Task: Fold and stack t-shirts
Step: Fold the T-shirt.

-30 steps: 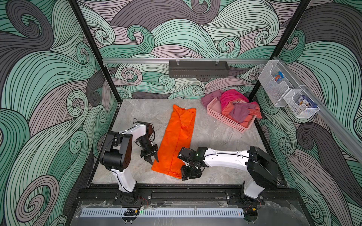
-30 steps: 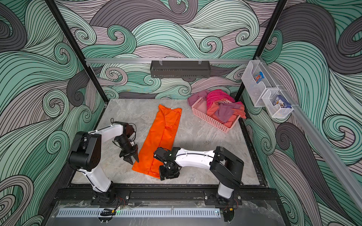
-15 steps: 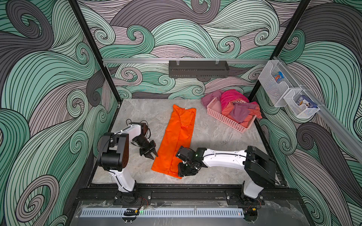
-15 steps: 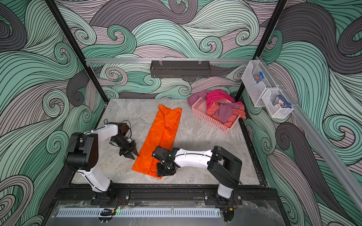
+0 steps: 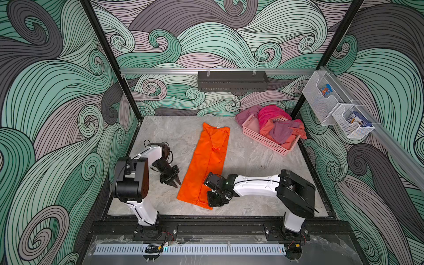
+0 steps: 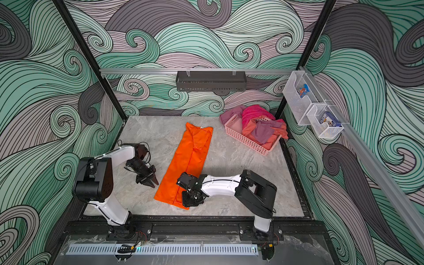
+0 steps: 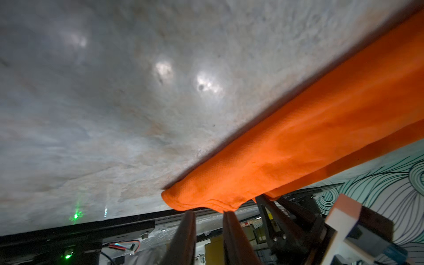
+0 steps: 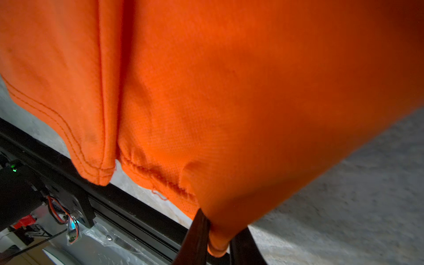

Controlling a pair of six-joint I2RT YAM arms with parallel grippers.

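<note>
Orange t-shirt [image 5: 210, 160] folded into a long strip on a grey table [image 5: 252, 165], right gripper [image 8: 220, 227] pinching its near hem corner, left gripper [image 7: 209, 213] just beside its edge, jaws narrowly apart, empty.

Your t-shirt [image 5: 210, 160] reads plain bright orange, orange stitching too. The table [image 5: 252, 160] is grey, marbled. Pink lattice on the basket [image 5: 263, 140]; its clothes [image 5: 282, 133] run magenta, mauve and coral. Walls [image 5: 46, 91]: teal, mauve and grey swirls, lined in black. Arms [image 5: 254, 184] white and black.
</note>
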